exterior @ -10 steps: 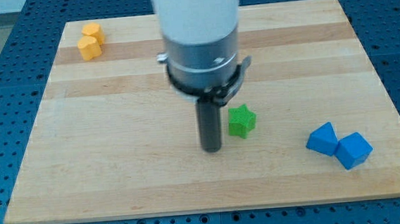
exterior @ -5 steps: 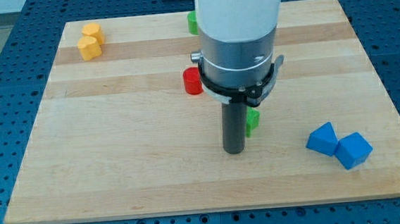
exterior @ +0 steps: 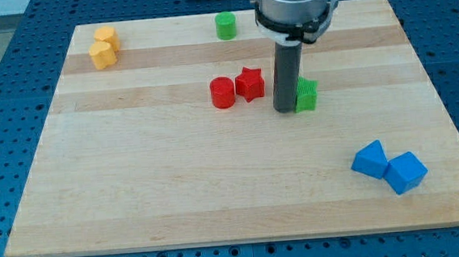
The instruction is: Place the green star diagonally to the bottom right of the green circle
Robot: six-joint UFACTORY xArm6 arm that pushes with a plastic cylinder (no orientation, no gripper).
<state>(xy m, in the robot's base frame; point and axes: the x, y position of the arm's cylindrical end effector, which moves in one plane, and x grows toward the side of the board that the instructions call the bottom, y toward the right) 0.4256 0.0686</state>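
The green star [exterior: 307,95] lies right of the board's middle, partly hidden by my rod. My tip [exterior: 286,108] rests against the star's left side. The green circle [exterior: 225,25] stands near the view's top edge, up and left of the star. The star lies below and to the right of the circle.
A red cylinder [exterior: 222,92] and a red star [exterior: 249,84] sit just left of my tip. Two orange blocks [exterior: 103,47] lie at the top left. Two blue blocks [exterior: 388,167] lie at the bottom right. The wooden board [exterior: 137,192] lies on a blue perforated table.
My tip moved up and to the right, and the green star moved up and right with it. The arm's body cleared the red blocks and green circle.
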